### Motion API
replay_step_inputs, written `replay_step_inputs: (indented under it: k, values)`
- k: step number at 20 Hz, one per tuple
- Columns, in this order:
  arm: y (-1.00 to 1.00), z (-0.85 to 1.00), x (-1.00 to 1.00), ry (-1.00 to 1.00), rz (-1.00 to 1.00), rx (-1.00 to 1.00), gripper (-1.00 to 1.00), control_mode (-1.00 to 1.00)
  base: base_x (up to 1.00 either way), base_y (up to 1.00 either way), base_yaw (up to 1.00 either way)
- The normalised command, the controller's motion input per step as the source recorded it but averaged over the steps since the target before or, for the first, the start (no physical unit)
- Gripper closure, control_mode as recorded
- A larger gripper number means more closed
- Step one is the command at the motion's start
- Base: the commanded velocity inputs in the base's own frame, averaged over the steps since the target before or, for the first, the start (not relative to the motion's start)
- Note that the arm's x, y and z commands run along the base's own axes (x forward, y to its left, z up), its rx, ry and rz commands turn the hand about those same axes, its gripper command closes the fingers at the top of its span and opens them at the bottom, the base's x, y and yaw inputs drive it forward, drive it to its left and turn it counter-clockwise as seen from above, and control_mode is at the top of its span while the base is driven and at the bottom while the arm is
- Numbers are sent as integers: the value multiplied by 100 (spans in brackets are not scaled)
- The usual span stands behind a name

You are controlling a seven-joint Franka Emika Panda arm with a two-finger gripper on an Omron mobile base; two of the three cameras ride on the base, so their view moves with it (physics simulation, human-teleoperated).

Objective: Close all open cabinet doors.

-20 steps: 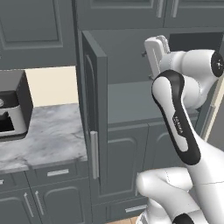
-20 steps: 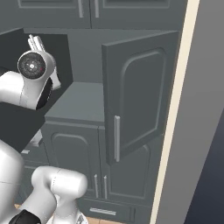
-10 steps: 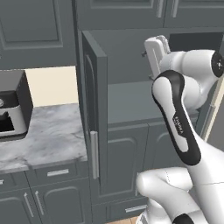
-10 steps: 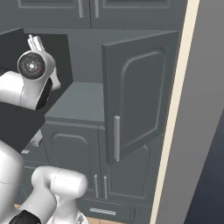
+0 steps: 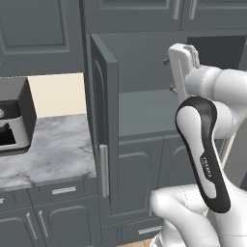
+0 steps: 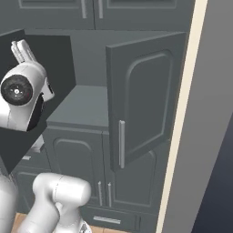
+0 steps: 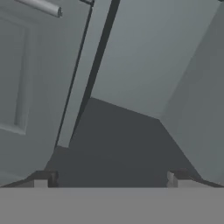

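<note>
Two doors of the middle cabinet stand open. From the left base view, the left cabinet door [image 5: 107, 130] sticks straight out toward the camera, edge on, with its silver handle [image 5: 103, 170] low on the front edge. It hangs beside the marble tabletop [image 5: 50, 149], where a dark machine [image 5: 14, 120] sits at the far left. The white arm [image 5: 205, 159] rises in front of the open cabinet, and its hand reaches up into the space.

From the right base view, the right cabinet door [image 6: 143, 102] swings out wide, its arched panel facing the camera. The doors above and below look closed.

From the hand view, the claw [image 7: 111, 178] is spread wide, with nothing between its tips. It points into the bare cabinet, past the edge of a door [image 7: 35, 74].
</note>
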Motion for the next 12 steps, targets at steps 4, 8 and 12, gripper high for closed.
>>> replay_step_inputs:
  k: [4,8,12]
  values:
    - [1,27,-43,2,0,2,-100,-100,0,0,0]
    - [-4,32,-43,15,0,8,-100,-100,0,0,0]
    - [-11,29,-47,22,0,10,-100,-100,0,0,0]
